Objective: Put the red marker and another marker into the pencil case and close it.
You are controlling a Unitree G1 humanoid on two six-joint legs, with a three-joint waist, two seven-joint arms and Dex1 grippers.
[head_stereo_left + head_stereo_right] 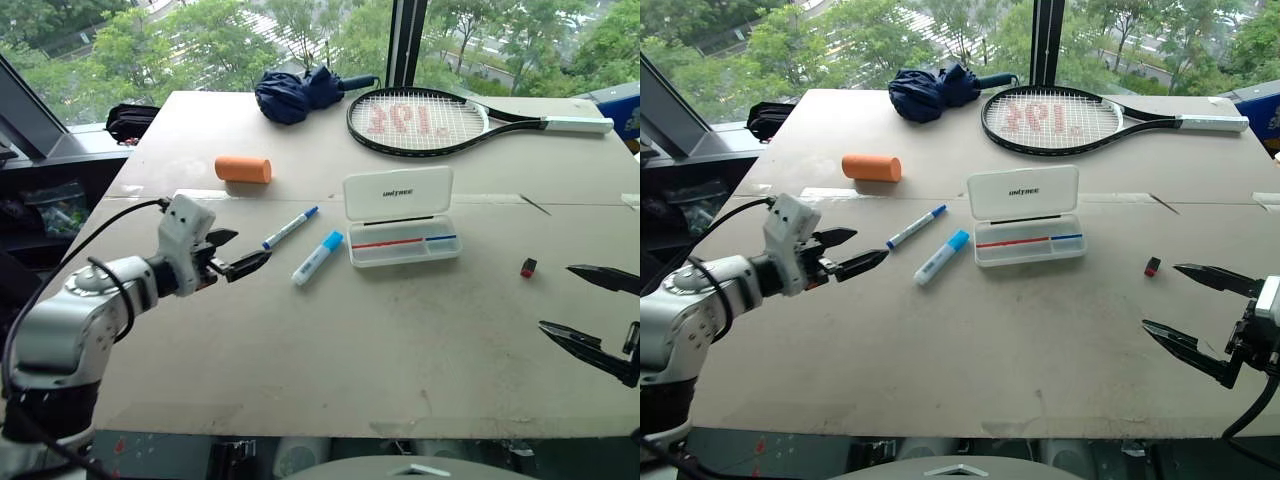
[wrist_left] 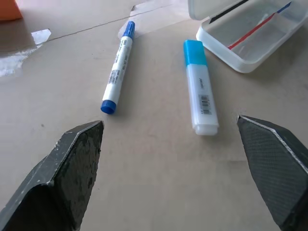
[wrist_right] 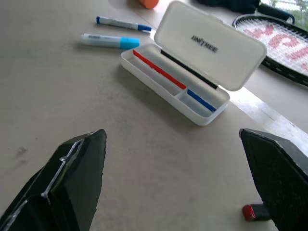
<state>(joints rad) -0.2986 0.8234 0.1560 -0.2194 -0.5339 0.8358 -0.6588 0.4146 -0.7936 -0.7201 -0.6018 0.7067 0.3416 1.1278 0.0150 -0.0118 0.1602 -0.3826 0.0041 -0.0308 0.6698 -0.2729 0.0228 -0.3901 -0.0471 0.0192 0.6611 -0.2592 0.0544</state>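
Case (image 1: 402, 243) lies lid-up mid-counter (image 1: 330, 350), red strip (image 1: 385, 243) inside; blue-capped marker (image 1: 290, 228) just left; light, stiff, slick; grasp mid-barrel; left hand (image 1: 240, 255) and right hand (image 1: 590, 312) released, empty.

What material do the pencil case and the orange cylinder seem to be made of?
The pencil case: probably hard plastic, with a smooth, glossy white lid and a translucent tray whose walls let light through. The orange cylinder: likely foam or soft rubber, judging by its matte, even surface without shine; not certain.
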